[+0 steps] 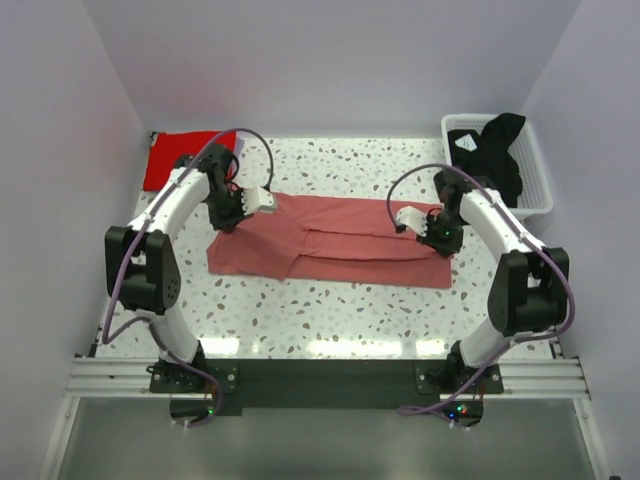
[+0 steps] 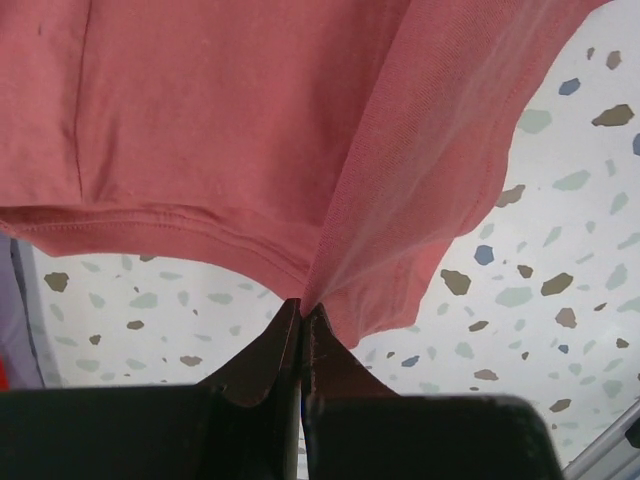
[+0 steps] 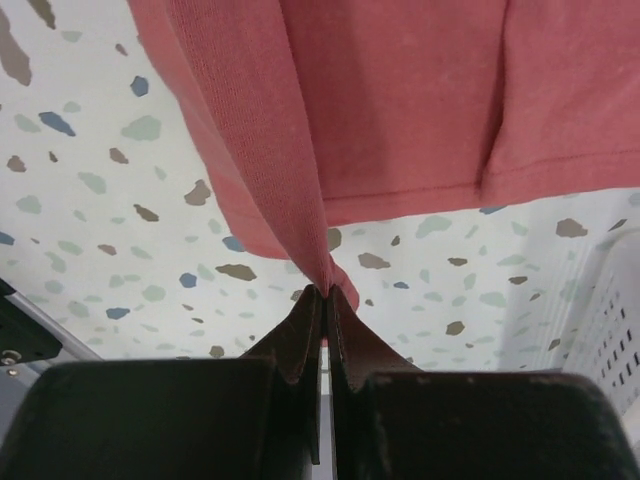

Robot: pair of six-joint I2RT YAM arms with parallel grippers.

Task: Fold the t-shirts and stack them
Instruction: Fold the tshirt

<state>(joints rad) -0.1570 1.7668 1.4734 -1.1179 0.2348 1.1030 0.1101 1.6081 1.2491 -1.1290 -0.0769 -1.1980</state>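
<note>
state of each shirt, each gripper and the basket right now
salmon-pink t-shirt: laid out on the table, partly folded
red t-shirt: flat at the far left corner
black t-shirt: crumpled in the basket
basket: upright, not empty
left gripper: shut on salmon-pink t-shirt
right gripper: shut on salmon-pink t-shirt

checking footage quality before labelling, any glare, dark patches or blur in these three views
Top external: glare bands on the table along its far and near edges; the pink t-shirt is evenly lit and sharp. Left wrist: the left gripper is a dark, underexposed shape, cloth and table are sharp. Right wrist: the right gripper nearly black, the white basket at the right edge pale and soft.
</note>
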